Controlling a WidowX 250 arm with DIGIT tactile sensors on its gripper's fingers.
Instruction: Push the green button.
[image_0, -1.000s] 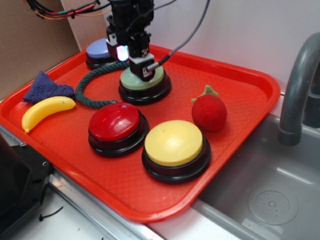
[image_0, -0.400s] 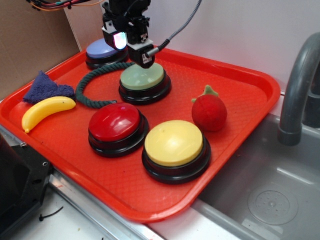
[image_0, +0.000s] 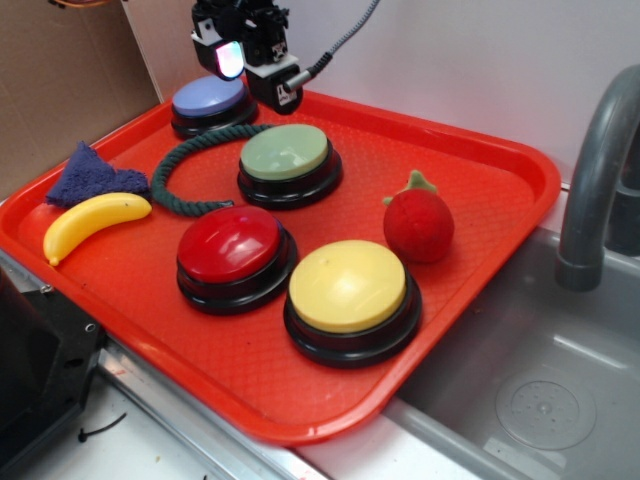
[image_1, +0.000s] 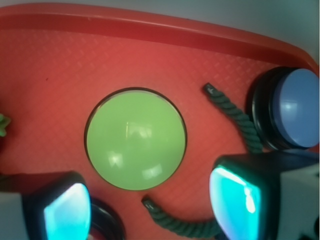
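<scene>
The green button (image_0: 285, 153) sits near the back of the red tray (image_0: 480, 235), next to the curly green rope (image_0: 185, 170). The gripper (image_0: 283, 95) hangs above it, not touching. Its two fingers are apart and hold nothing. To push well, come straight down on the middle of the round top, away from the blue button (image_0: 208, 98).

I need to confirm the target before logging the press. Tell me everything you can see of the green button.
The green button is a large round push button: a smooth, pale sage-green domed cap, plastic by its look, on a glossy black base. It sits upright on the red tray, toward the back, behind the red button. The dark green rope curves close beside it; whether they touch is unclear. The gripper hangs above, clear of it.
</scene>
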